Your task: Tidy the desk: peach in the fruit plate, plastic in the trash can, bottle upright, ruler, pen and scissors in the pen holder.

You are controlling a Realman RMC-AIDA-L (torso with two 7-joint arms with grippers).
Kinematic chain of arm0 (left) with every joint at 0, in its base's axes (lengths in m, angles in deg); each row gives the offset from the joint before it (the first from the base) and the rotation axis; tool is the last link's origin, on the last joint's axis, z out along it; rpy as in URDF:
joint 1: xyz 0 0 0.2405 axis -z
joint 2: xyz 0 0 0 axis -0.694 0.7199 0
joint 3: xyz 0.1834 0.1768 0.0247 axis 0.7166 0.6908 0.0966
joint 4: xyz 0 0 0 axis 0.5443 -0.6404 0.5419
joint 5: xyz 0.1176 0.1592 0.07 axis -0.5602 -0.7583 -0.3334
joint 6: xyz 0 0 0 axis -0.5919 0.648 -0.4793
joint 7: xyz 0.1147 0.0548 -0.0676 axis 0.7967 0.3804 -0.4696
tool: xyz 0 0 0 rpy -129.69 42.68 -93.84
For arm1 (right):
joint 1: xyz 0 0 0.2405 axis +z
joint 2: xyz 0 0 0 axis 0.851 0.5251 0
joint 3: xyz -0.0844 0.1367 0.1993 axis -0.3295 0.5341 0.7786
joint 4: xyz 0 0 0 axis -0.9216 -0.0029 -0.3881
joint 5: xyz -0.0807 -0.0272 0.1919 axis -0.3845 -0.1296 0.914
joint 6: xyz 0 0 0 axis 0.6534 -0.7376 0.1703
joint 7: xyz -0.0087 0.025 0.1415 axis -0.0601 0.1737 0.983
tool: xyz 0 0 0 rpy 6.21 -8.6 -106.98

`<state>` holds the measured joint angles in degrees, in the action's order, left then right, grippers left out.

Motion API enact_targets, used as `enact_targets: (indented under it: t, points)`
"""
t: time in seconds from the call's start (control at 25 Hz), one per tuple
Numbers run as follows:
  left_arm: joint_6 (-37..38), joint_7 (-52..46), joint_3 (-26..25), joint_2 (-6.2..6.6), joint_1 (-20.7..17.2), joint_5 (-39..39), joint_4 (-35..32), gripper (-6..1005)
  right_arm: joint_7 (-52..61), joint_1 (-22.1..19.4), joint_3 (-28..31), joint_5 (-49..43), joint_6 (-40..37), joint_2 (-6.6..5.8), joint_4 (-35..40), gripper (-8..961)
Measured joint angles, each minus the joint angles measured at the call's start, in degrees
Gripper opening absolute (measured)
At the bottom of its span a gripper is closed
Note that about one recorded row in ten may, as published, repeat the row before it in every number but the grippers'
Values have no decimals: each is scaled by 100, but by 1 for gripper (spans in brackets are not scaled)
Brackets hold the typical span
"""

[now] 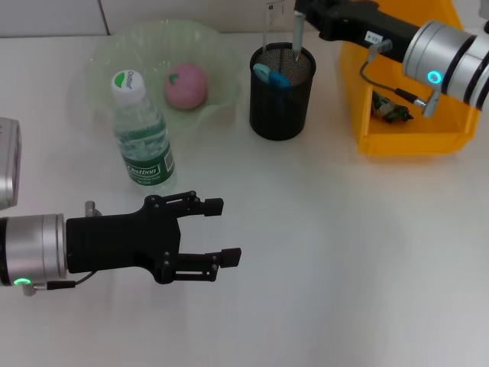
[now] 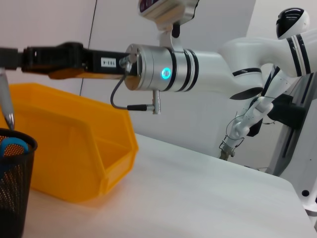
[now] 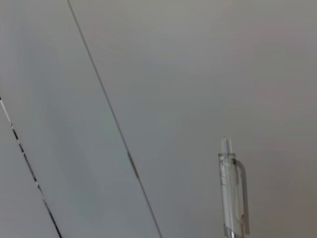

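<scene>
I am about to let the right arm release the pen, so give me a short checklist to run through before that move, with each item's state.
1. pen upright over the pen holder: ok, its tip is inside the rim.
2. right gripper grip on the pen: ok, fingers closed on it.
3. scissors already in the holder: ok.
4. left gripper clear of the holder: ok, open and low over the table.
5. bottle upright: ok.
6. peach in the fruit plate: ok.

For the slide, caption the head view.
Right gripper lowers pen into holder; left gripper open.
</scene>
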<state>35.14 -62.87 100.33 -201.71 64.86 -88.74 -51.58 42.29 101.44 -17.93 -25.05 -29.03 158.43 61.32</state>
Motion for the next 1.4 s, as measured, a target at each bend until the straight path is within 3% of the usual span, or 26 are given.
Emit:
enact_targets:
  t: [0.24, 0.52, 0.64, 0.76, 0.84, 0.96, 1.04, 1.16, 1.24, 1.4]
  points:
    - [16, 3, -28, 1, -3, 2, 7, 841, 15, 68, -125, -2, 1, 0, -116, 173]
    - [54, 5, -32, -2, -43, 2, 8, 841, 21, -53, -123, -2, -285, -10, -72, 423]
    - [188, 5, -92, 3, -53, 2, 28, 840, 48, -415, -106, -17, -1192, -69, 219, 469]
    - [291, 5, -139, 33, -68, 1, 37, 840, 345, -1026, -139, -251, -2435, -237, 901, 515]
    - [403, -13, -241, 97, -97, -21, 45, 840, 852, -1556, -158, -910, -3402, -419, 1581, 546]
    - [501, -76, -304, 170, -121, -39, 46, 840, 1105, -1931, -118, -1625, -4154, -469, 2090, 592]
    - [605, -163, -326, 269, -177, -42, 46, 840, 1038, -2260, -31, -2366, -4851, -408, 2400, 621]
    - [627, -190, -338, 293, -226, -43, 40, 840, 797, -2375, 9, -2746, -5081, -319, 2353, 711]
    - [630, -196, -364, 301, -278, -45, 21, 840, 338, -2477, 18, -2947, -5133, -175, 2111, 771]
    - [640, -200, -358, 347, -328, -52, 33, 840, -116, -2482, 43, -2947, -5080, -86, 1813, 771]
